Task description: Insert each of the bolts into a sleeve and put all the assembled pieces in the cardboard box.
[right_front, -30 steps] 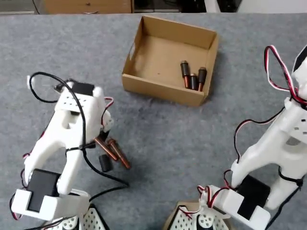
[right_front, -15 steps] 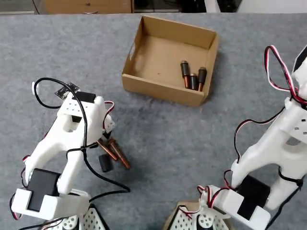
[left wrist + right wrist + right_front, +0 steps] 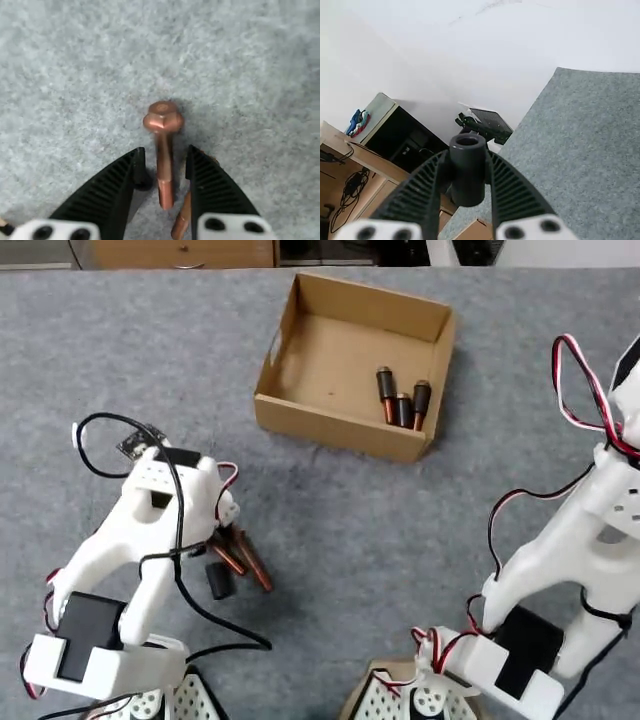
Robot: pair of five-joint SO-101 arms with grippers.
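Observation:
Two copper bolts (image 3: 243, 556) lie on the grey felt at the front left, with a black sleeve (image 3: 218, 580) just beside them. My left gripper (image 3: 165, 152) is open and straddles one bolt (image 3: 163, 150), whose hex head points away from the wrist. The second bolt (image 3: 182, 221) peeks out behind one finger. In the high view the left gripper (image 3: 226, 538) sits right over the bolts. My right gripper (image 3: 467, 165) is shut on a black sleeve (image 3: 467, 172), held up off the table. The cardboard box (image 3: 300, 416) holds three assembled pieces (image 3: 401, 400).
The box stands at the back middle of the table. The right arm (image 3: 580, 560) rises at the front right, red and white wires looping above it. A black cable (image 3: 185, 580) trails from the left arm across the felt. Room furniture shows behind the held sleeve.
The left arm has come down over the bolts, partly covering them. The right arm, box and loose sleeve stayed put.

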